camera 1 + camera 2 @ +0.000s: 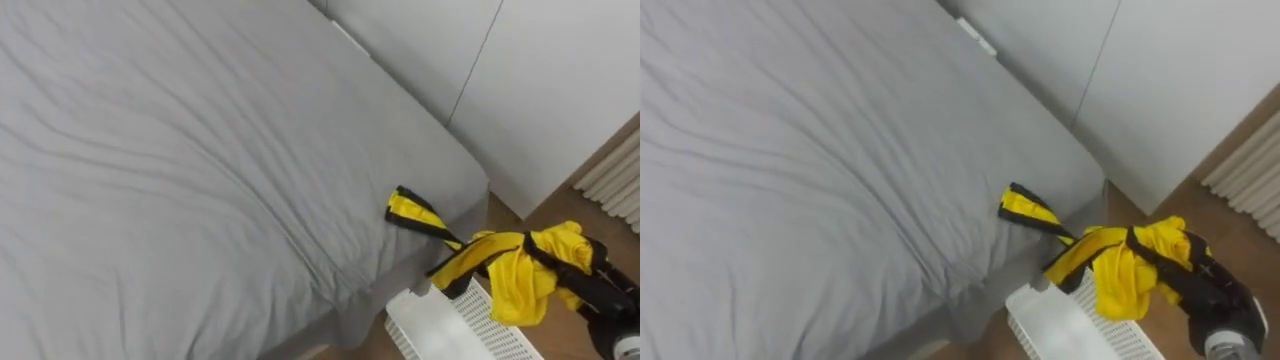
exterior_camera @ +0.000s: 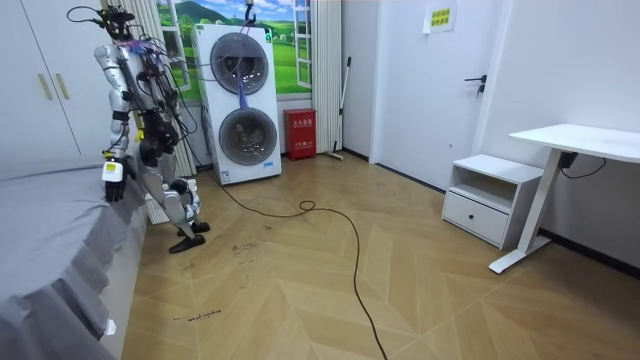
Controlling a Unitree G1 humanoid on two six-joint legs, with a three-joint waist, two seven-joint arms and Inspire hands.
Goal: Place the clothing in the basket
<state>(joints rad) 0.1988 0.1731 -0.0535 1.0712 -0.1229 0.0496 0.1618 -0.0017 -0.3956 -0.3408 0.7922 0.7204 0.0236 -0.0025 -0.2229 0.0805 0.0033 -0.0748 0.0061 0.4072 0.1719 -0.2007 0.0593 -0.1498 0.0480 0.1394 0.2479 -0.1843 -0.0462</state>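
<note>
Left eye view: we see the right hand (image 1: 592, 287) at lower right, fingers curled round the yellow-and-black garment (image 1: 515, 272) and partly buried in it | garment's tail lies on the bed (image 1: 200, 150) edge near its corner | white basket (image 1: 440, 325) beneath, cut off at the bottom.

Shows plain light grey all across the bed (image 1: 180, 180). Puts bright yellow with black bands on the garment (image 1: 520, 275), and black on the right hand (image 1: 600, 290). Gives white to the slatted basket (image 1: 440, 325) and to the wardrobe doors (image 1: 540, 80). Lays light wood herringbone over the floor (image 2: 400, 290). Sets white with grey round doors on the washer stack (image 2: 245, 100), red on the box (image 2: 299, 133) beside it, white on the nightstand (image 2: 485, 195).
</note>
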